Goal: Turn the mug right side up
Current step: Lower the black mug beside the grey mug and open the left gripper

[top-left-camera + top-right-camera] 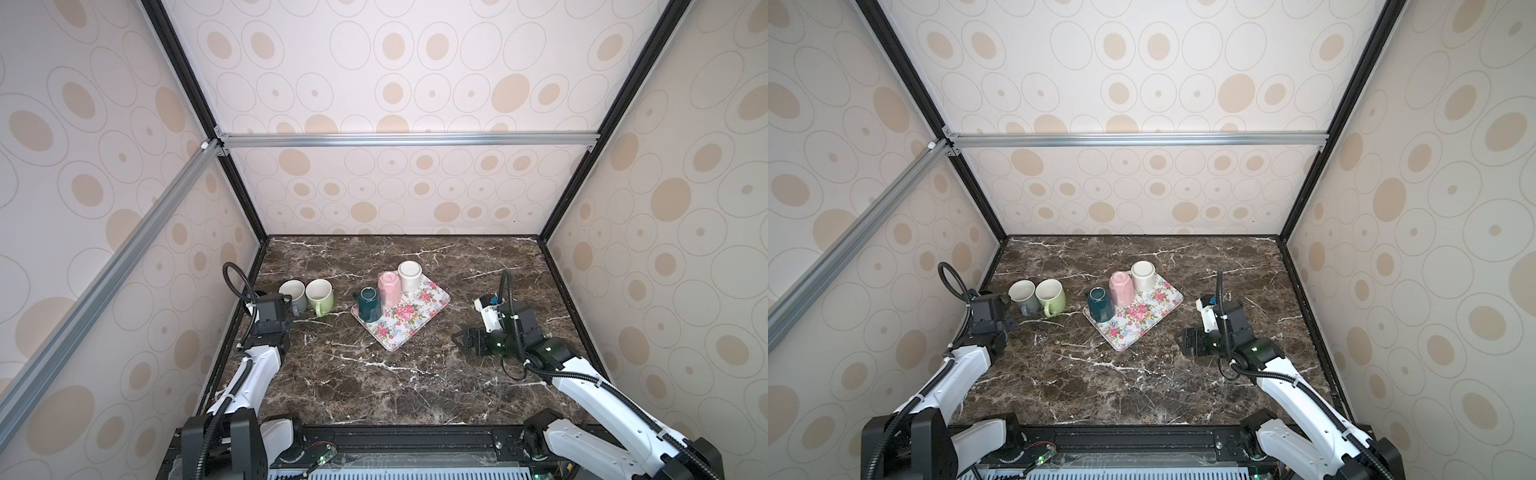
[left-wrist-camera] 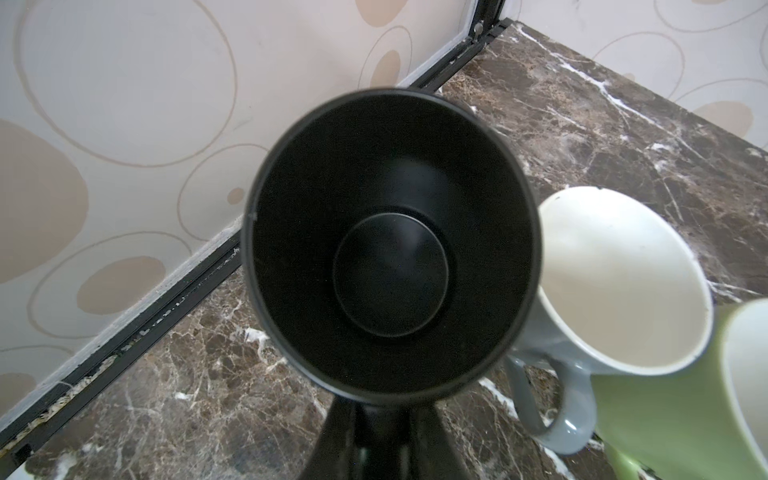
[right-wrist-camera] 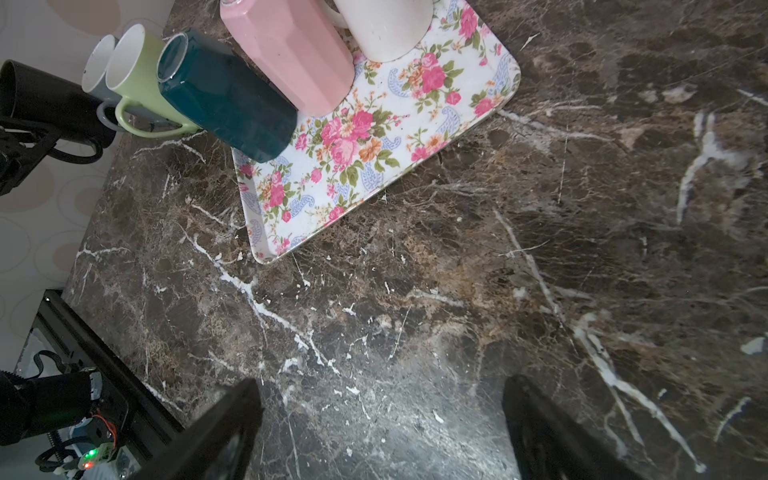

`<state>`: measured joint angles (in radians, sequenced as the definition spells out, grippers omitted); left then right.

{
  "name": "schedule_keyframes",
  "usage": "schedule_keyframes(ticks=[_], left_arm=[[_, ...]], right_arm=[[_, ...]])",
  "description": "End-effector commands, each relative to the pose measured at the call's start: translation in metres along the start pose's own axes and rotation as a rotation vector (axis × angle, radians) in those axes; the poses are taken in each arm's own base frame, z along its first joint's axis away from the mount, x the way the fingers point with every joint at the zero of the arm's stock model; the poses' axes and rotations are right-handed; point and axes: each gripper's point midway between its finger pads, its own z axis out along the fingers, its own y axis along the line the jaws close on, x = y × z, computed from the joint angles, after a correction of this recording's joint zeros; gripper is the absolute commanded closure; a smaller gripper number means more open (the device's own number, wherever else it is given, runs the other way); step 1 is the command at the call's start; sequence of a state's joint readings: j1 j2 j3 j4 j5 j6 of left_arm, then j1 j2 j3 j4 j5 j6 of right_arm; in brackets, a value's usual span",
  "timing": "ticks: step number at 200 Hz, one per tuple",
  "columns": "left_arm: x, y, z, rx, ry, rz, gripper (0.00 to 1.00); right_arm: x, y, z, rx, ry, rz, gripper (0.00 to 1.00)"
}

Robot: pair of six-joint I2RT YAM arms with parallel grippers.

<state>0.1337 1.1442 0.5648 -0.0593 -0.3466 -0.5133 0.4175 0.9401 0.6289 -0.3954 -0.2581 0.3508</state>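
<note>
The mug is black, and its open mouth faces the left wrist camera. My left gripper is shut on its near side, low against the left wall. In the right wrist view the mug stands beside a grey mug with its mouth tipped up and its handle loop showing. In both top views my left gripper covers nearly all of it. I cannot tell whether its base touches the table. My right gripper hovers open and empty over bare marble on the right, its fingers wide apart.
A grey mug and a green mug stand upright just right of my left gripper. On the floral tray, mid-table, a teal mug, a pink mug and a white mug sit upside down. Walls enclose three sides.
</note>
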Motion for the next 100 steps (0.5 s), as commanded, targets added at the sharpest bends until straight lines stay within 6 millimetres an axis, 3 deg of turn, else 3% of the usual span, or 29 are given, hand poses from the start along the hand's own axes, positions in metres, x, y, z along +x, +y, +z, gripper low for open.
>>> schedule_keyframes(ticks=[1, 100], left_arm=[[-0.035, -0.009, -0.004, 0.038, -0.126, -0.084, 1.0], [-0.024, -0.014, 0.0, 0.076, -0.108, -0.08, 1.0]], right_arm=[[0.006, -0.005, 0.007, 0.004, 0.02, 0.013, 0.06], [0.007, -0.007, 0.017, 0.011, 0.054, 0.035, 0.06]])
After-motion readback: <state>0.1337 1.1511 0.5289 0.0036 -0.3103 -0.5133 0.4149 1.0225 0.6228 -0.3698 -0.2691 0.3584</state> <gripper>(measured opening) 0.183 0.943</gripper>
